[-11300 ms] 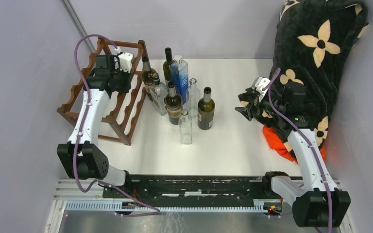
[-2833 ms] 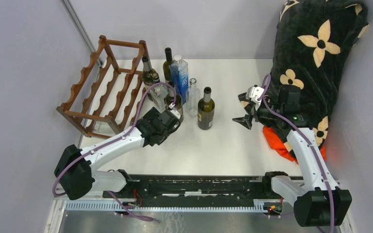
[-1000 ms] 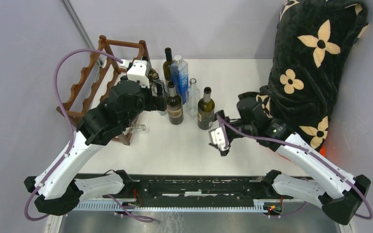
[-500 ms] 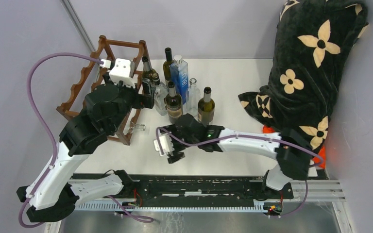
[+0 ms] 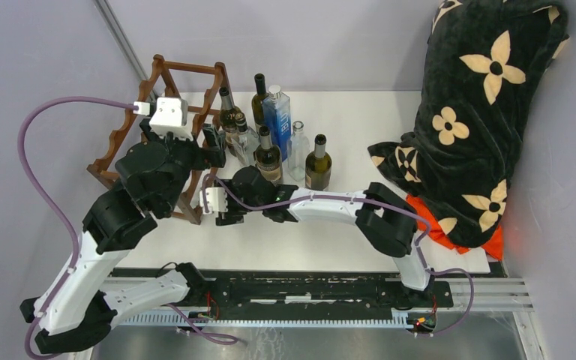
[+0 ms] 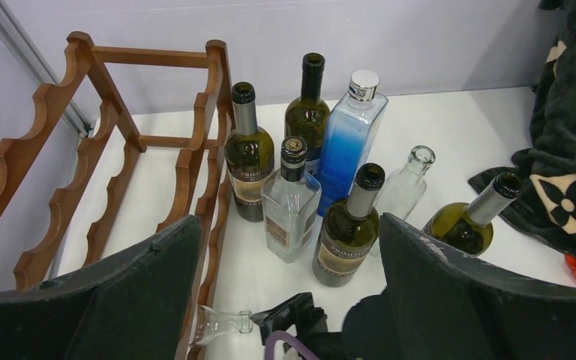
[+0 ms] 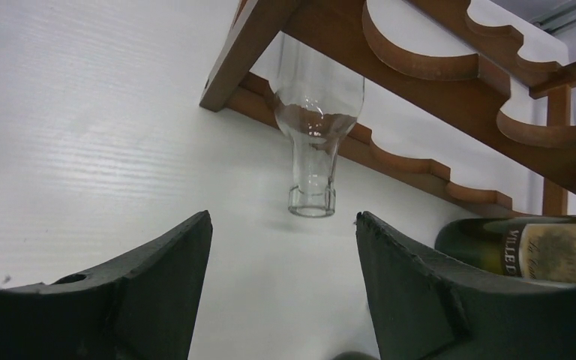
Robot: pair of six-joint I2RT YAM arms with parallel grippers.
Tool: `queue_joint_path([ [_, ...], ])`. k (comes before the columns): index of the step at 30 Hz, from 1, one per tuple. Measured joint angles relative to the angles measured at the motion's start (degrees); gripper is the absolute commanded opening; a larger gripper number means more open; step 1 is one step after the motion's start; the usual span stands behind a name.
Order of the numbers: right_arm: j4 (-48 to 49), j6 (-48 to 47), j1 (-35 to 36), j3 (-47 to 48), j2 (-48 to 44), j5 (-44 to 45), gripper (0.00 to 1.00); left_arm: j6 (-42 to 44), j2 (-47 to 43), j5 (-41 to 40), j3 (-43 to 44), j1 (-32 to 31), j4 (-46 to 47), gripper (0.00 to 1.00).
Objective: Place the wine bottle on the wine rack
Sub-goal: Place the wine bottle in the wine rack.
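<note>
The dark brown wine rack (image 5: 120, 131) stands at the back left. A clear glass bottle (image 7: 313, 142) lies in the rack's (image 7: 435, 67) bottom row, neck sticking out over the table. My right gripper (image 7: 283, 217) is open, its fingertips just short of the bottle's mouth and nothing between them. From above, the right gripper (image 5: 221, 204) sits low at the rack's front corner. My left gripper (image 5: 214, 144) hovers open and empty above that spot. In its view the left gripper (image 6: 286, 225) looks down on the rack (image 6: 112, 127), the clear neck (image 6: 221, 324) and standing wine bottles (image 6: 349, 240).
Several bottles stand in a cluster right of the rack, among them a blue square one (image 5: 277, 112) and a dark green one (image 5: 317, 169). A black flowered cloth (image 5: 487, 97) over something orange (image 5: 439, 225) fills the right side.
My right arm has swept left across the table from the right side to the rack's front, and its jaws have narrowed. My left arm has risen.
</note>
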Motion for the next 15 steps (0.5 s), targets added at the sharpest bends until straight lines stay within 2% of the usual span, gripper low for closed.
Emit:
queue_joint_path([
  [7,0.3,2.9,-1.2,9.0,9.5,-0.7,0.68,0.0,0.9,-2.0,0.0,0.0,-0.2,0.92],
  [15,-0.7,3.1,-3.3,15.3,15.0,-1.2,0.64,0.0,2.6,-3.3,0.1,0.0,-0.4,0.92],
])
